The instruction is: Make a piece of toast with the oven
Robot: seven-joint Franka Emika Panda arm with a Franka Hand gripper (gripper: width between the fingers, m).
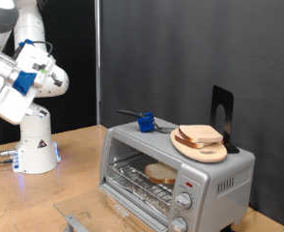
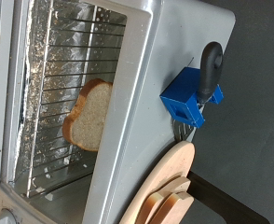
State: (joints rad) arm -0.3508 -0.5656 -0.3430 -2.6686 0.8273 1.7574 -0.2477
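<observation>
The silver oven (image 1: 195, 179) stands at the exterior view's lower right with its glass door (image 1: 132, 205) lowered open. One slice of toast (image 1: 161, 174) lies on the wire rack inside, and it also shows in the wrist view (image 2: 86, 114). More bread slices (image 1: 200, 135) sit on a round wooden plate (image 1: 206, 153) on the oven's roof. My arm is raised at the exterior view's upper left, well away from the oven. Its hand (image 1: 2, 97) is at the frame edge with the fingers inside the frame. No fingers show in the wrist view.
A blue block with a black handle (image 1: 144, 122) lies on the oven roof beside the plate, and it also shows in the wrist view (image 2: 195, 93). A black stand (image 1: 222, 116) rises behind the plate. The robot base (image 1: 34, 145) stands on the wooden table. Two knobs (image 1: 184, 200) are on the oven's front.
</observation>
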